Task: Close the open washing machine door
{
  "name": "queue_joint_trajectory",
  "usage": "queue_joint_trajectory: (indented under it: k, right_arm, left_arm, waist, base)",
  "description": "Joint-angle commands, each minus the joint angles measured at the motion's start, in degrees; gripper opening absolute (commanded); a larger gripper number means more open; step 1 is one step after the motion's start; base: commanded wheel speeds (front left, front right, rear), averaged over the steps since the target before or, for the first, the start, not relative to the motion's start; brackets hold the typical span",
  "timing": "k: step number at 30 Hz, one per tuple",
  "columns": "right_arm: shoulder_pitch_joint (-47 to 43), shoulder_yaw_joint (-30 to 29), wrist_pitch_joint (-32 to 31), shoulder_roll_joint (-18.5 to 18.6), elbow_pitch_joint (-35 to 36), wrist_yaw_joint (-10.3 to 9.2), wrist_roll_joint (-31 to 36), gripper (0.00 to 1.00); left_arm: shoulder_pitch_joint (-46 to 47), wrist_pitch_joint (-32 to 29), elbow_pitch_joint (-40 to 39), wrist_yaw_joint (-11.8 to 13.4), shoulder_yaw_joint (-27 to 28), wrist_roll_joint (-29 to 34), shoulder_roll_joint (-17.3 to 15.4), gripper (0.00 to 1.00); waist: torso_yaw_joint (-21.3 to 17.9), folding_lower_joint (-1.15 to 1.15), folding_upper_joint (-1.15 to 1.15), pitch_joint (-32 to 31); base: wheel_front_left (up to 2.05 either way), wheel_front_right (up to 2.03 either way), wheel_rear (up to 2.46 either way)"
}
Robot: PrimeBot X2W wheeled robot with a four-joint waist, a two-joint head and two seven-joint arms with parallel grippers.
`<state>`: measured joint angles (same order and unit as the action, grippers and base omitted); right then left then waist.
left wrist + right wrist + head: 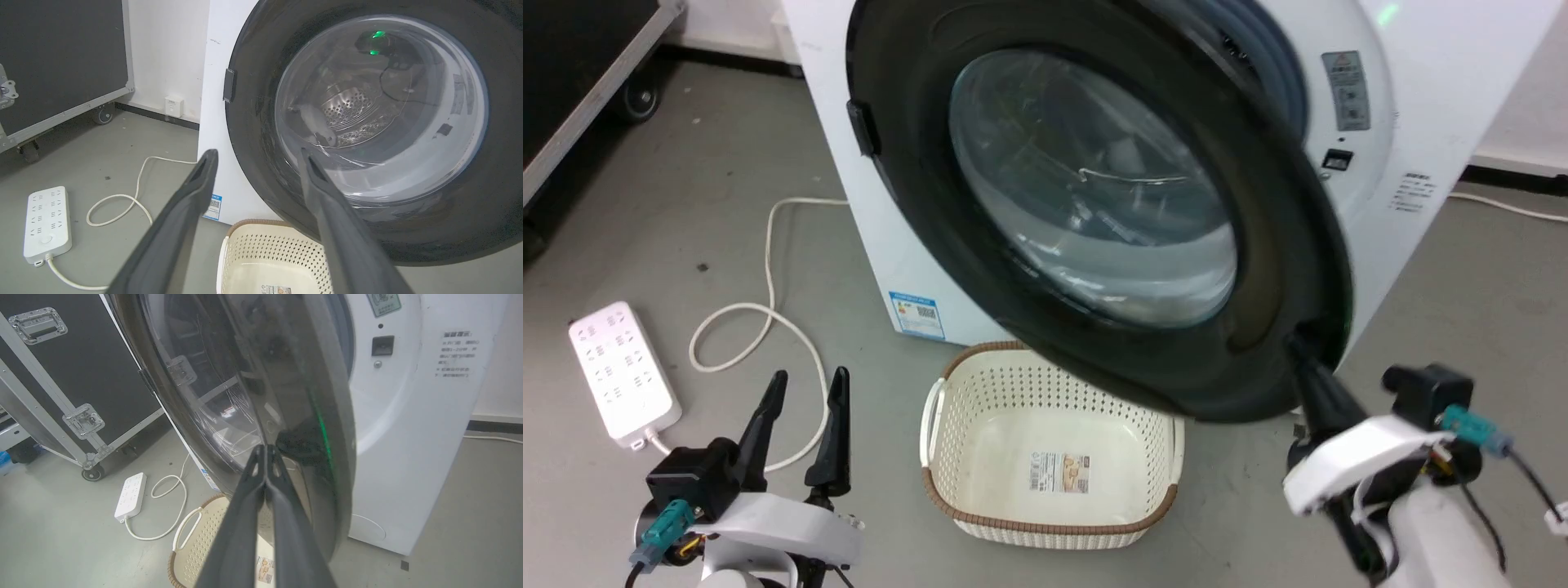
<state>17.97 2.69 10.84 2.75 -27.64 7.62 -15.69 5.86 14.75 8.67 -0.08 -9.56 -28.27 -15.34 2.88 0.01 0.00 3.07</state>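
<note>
The washing machine door (1094,188), a black-rimmed round door with a bulging glass centre, stands partly open in front of the white washing machine (1421,98). A gap at its right edge shows the grey gasket (1274,73). My right gripper (1294,343) is shut, and its tips touch the outer face of the door's black rim at the lower right. In the right wrist view the closed tips (265,448) rest against the door (245,375). My left gripper (810,376) hangs open and holds nothing, low at the left, away from the door (380,122).
A cream perforated basket (1045,384) sits on the floor under the door's lower edge. A white power strip (621,371) and its looped cable (768,310) lie on the floor to the left. A black wheeled flight case (572,73) stands at the far left.
</note>
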Motion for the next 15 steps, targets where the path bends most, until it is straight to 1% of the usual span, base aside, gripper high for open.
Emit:
queue_joint_trajectory:
  k: [1, 5, 6, 15]
  right_arm:
    - [2.03, -1.44, 0.78, 0.12, -1.14, -0.13, 0.53, 0.00]
    - [7.28, -6.24, 2.02, 0.12, -4.61, -0.13, 2.73, 0.00]
    - [11.59, -10.43, 2.72, 0.12, -6.57, -0.13, 5.12, 0.00]
    - [23.44, -21.48, 3.70, 0.12, -10.51, -0.13, 13.49, 0.00]
  left_arm:
    - [0.71, 0.25, -0.42, -0.23, 0.42, 0.40, 0.16, 1.00]
    - [1.54, 0.25, -1.46, -0.77, 0.98, 0.94, 0.53, 1.00]
    - [2.46, 0.25, -2.24, -1.22, 1.52, 1.35, 0.83, 1.00]
    - [5.07, 0.25, -3.75, -2.73, 2.59, 2.75, 2.32, 1.00]
  waist:
    - [0.45, -0.01, 0.00, 0.75]
    - [1.37, -0.01, 0.00, 3.18]
    - [2.39, -0.01, 0.00, 5.35]
    - [5.71, -0.01, 0.00, 11.30]
  base:
    - [0.00, 0.00, 0.00]
    - [0.00, 0.00, 0.00]
    - [0.00, 0.00, 0.00]
    - [0.00, 0.00, 0.00]
